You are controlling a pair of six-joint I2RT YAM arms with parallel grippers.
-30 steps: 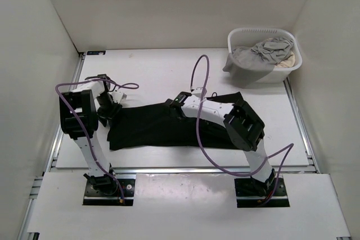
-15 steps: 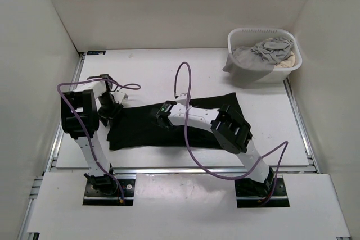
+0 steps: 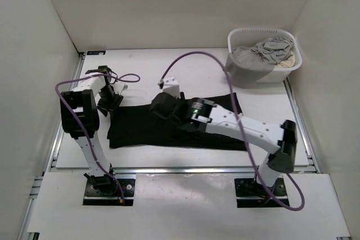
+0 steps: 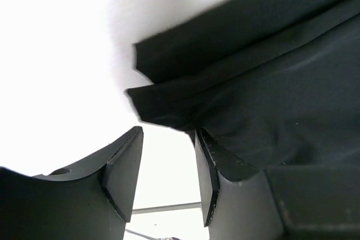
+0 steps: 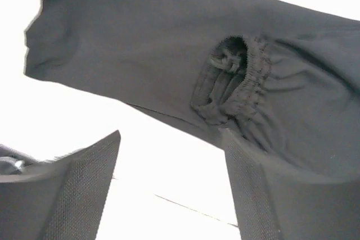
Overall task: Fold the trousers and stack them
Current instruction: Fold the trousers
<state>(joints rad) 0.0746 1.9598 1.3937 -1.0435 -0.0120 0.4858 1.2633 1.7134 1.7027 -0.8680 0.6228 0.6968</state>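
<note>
Dark, textured pads [image 5: 84, 189] on my right gripper [image 5: 169, 139] stand spread wide, with only bare white table [image 3: 169, 66] showing in the gap. Just beyond the fingertips lie the trousers [image 5: 140, 43], black and matte. A gathered elastic band [image 5: 250, 80] with a puckered opening sits beside my right-hand pad; whether it is waist or cuff I cannot tell. From above, the right gripper [image 3: 159, 107] hovers over the far edge of the garment near its middle, and the arm stretches diagonally across the cloth from its base. My left gripper [image 4: 167, 139] is parted too, moderately, and its gap is empty. A layered corner of the trousers [image 4: 270, 99] lies just ahead of the fingertips, its lower fold reaching the tip of the right finger [image 4: 205, 167]. Whether fabric and finger actually touch is not clear. In the overhead view the left gripper [image 3: 107, 105] sits at the garment's far left corner. The trousers [image 3: 135, 127] lie flat in a long strip across the middle of the table, running left to right between both arms. Well apart, at the far right corner, stands a white basket [image 3: 261, 31] holding a grey garment [image 3: 256, 55] and a beige cloth [image 3: 288, 58].
</note>
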